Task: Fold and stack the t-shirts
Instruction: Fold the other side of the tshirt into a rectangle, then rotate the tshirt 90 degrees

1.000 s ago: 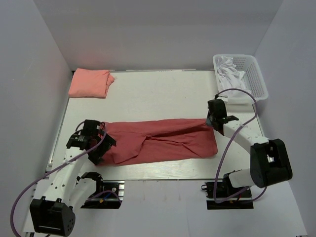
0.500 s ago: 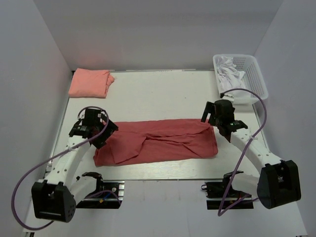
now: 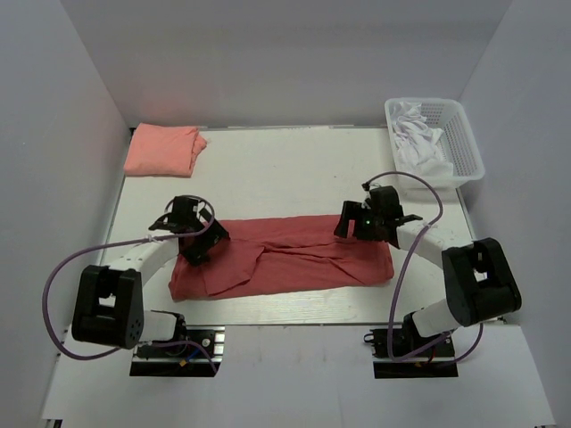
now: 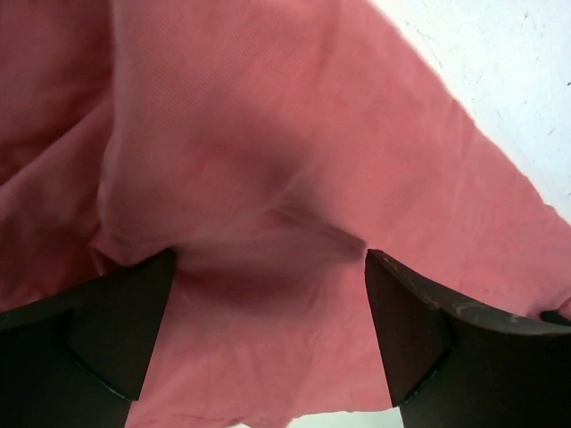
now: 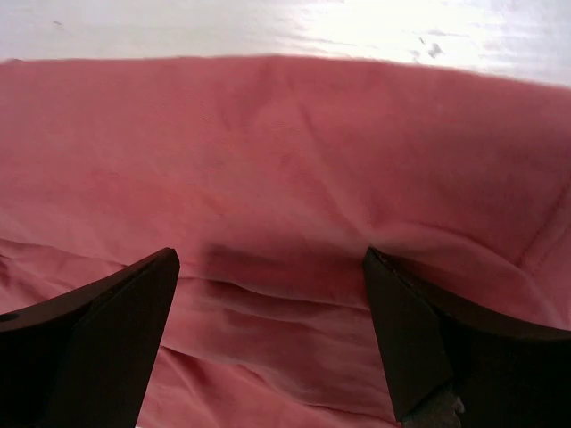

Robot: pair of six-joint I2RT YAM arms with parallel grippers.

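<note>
Brick-red tee: long wrinkled band; salmon tee folded, far-left. Left hand, right hand gaping, empty.

No readable text.
No lettering, label, brand mark, number or sign is legible in the top view or in either wrist view.
</note>
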